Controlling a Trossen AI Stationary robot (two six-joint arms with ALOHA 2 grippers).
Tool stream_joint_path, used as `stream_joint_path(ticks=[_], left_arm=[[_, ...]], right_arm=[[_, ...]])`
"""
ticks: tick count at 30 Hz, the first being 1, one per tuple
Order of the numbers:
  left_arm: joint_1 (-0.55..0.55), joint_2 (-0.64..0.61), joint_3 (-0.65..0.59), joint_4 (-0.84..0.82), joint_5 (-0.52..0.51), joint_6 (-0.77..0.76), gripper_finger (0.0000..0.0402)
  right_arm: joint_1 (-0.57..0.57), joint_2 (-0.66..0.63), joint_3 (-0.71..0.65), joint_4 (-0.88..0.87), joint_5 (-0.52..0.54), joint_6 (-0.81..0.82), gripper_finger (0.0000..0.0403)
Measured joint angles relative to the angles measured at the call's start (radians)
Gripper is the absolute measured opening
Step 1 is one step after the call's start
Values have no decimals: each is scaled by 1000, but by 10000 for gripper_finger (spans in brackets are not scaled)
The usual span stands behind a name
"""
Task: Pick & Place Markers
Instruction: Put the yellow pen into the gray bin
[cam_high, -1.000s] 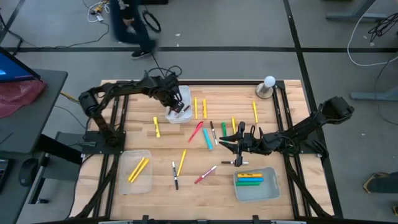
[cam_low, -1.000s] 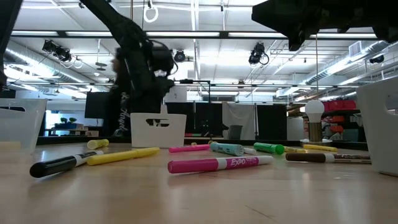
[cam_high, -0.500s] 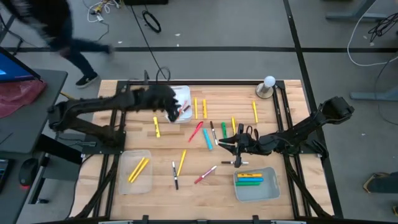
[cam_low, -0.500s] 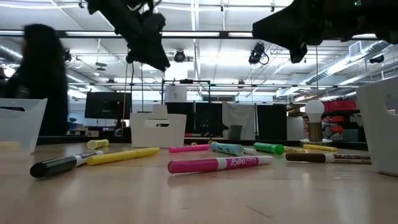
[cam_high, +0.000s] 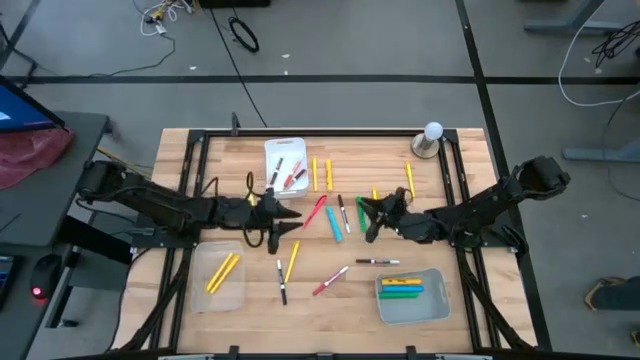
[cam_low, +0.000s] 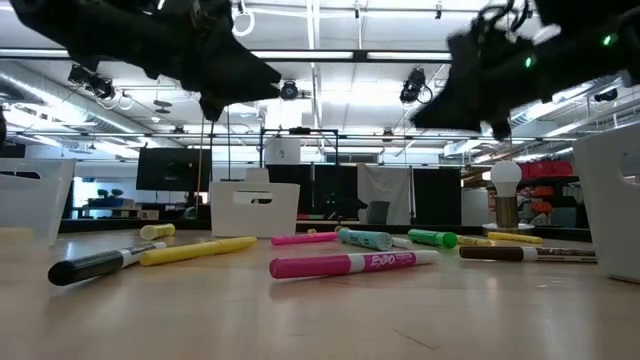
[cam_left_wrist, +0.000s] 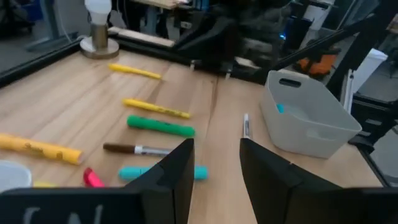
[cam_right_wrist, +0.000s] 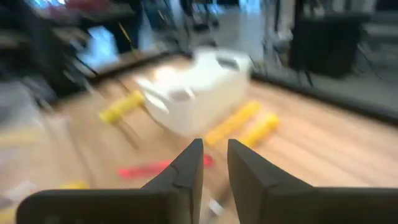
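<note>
Fingers of the left gripper (cam_left_wrist: 214, 171) and right gripper (cam_right_wrist: 214, 165) stand slightly apart (both empty).

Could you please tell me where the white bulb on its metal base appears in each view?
High view: bulb near the table's top right corner.
Low view: bulb right of middle, far back.
Left wrist view: bulb at top left.
Right wrist view: not in it.
Shared landmark: the yellow marker lying beside it.
</note>
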Motion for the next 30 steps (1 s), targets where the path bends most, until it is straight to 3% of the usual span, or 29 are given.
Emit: stream_joint_path(ticks=[4,9,15,23,30], left_arm=[[-28,0,-21,7,-59,-36,135],[-37,0,-30,2,-113,-41,135],[-37,0,-30,5,-137,-41,135],[-37,0,-30,5,-139,-41,135],[-37,0,-30,5,-139,-41,135]], right_arm=[[-75,0,0,-263,-97,165,105],[-114,3,0,-504,-159,308,180],[-116,34,0,-542,-161,325,230],[-117,193,0,-526,-118,358,213],[-115,274,5,-546,-132,426,143]])
